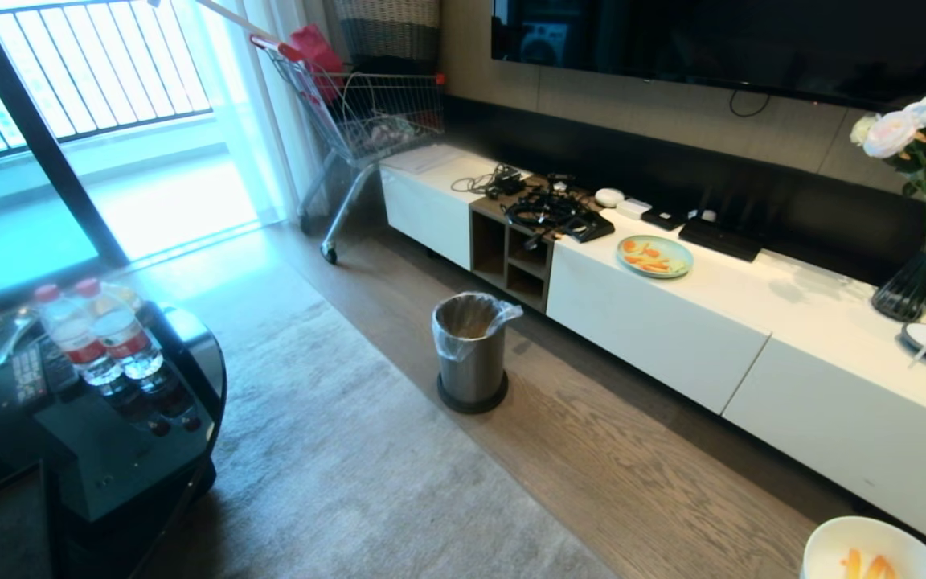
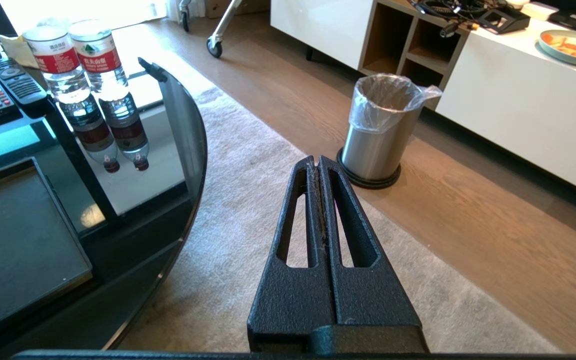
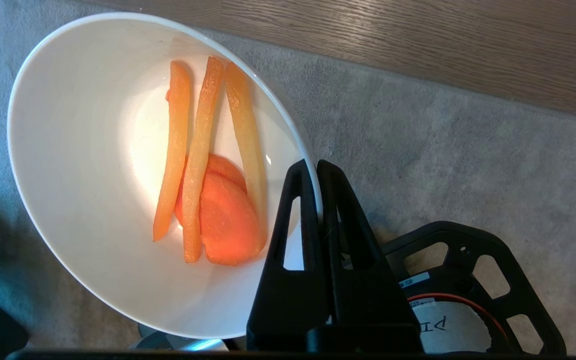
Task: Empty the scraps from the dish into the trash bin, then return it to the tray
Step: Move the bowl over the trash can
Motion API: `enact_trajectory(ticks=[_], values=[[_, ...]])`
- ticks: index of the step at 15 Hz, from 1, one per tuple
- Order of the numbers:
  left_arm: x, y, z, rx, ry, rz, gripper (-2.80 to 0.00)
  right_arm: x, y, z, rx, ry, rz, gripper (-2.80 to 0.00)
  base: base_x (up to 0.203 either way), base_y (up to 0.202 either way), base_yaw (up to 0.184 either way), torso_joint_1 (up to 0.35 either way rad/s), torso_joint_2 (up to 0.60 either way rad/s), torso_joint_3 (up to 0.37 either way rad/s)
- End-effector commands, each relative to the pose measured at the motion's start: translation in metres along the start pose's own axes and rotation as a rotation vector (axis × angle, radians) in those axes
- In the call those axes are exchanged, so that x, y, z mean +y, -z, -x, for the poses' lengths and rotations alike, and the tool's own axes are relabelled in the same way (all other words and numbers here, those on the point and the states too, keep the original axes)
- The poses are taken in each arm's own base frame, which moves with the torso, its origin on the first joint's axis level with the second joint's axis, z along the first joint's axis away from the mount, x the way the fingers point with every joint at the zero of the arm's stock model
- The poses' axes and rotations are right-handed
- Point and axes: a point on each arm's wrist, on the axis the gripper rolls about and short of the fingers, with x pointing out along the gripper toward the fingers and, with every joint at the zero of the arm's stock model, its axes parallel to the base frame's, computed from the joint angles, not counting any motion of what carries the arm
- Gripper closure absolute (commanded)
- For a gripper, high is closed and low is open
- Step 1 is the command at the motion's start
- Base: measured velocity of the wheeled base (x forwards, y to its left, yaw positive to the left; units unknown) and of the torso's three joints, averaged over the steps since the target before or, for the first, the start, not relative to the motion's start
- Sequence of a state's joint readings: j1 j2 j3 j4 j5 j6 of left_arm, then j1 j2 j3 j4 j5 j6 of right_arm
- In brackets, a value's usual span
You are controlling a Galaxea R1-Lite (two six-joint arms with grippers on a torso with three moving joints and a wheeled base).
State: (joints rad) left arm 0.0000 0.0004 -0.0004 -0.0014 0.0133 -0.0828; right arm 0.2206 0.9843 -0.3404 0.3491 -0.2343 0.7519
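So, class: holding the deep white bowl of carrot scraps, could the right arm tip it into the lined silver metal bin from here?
Probably not yet: the right gripper holds the bowl apart from the bin, though open floor lies between.

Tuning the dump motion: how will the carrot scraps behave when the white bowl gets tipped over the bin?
The scraps look wet and glossy on glazed white, so they will probably slide rather than stick. The round slices may roll once out. The long strips look light and slightly limp; they could catch on the bowl rim, which the right gripper pinches.
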Motion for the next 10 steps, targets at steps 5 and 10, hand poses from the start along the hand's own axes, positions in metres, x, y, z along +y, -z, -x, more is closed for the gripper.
enact_trajectory(ticks=[5, 10], values=[[0.0000, 0.0001, 0.0000, 0.000, -0.001, 0.000, 0.00, 0.0013, -0.0017, 0.0007, -0.006, -0.003, -0.004, 0.00, 0.000, 0.000, 0.000, 0.000, 0.00, 0.000], [0.0000, 0.0001, 0.0000, 0.000, -0.001, 0.000, 0.00, 0.0025, -0.0018, -0.0015, 0.007, 0.006, 0.002, 0.00, 0.132, 0.000, 0.002, 0.002, 0.00, 0.002]])
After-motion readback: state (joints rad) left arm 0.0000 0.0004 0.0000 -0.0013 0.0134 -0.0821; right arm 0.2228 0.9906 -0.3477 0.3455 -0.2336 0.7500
